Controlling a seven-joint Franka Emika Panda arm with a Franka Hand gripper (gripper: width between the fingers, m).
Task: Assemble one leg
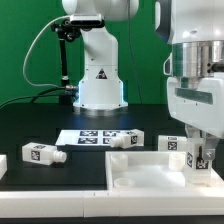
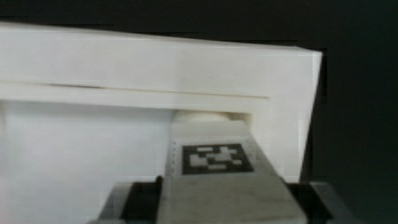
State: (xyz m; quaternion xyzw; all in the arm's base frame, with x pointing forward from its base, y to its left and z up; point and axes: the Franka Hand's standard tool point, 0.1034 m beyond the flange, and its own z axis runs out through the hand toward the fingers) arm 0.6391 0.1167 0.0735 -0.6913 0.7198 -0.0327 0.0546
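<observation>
While you are watching the exterior view, you are seeing the gripper [image 1: 203,160] hanging at the corner of the white panel [image 1: 140,170] on the exterior view's right, with the leg [image 1: 203,157] clamped upright between its fingers. In the wrist view the leg [image 2: 217,155] is filling the gap between the 2 dark fingers [image 2: 134,200], its tag facing the camera and its rounded end pointing toward the white panel [image 2: 143,70]. You can take the gripper [image 2: 217,195] as closed down to the leg's width, holding it firmly as far as these pictures show.

Judging progress, you are past the pick-up and into the placing. The leg's end is down in the panel's corner, inside the raised rim; whether it is already touching or seated in a hole is not something you can tell, because the gripper is hiding the joint. No leg is visibly fixed to the panel yet, so insertion and any tightening are probably what is left.

Beyond the panel, 3 more legs are lying on the dark surface [image 1: 40,130]: 1 [image 1: 38,153] well off to the exterior view's left of the panel, 2 [image 1: 133,139] just behind it, beside the marker board [image 1: 88,137].
</observation>
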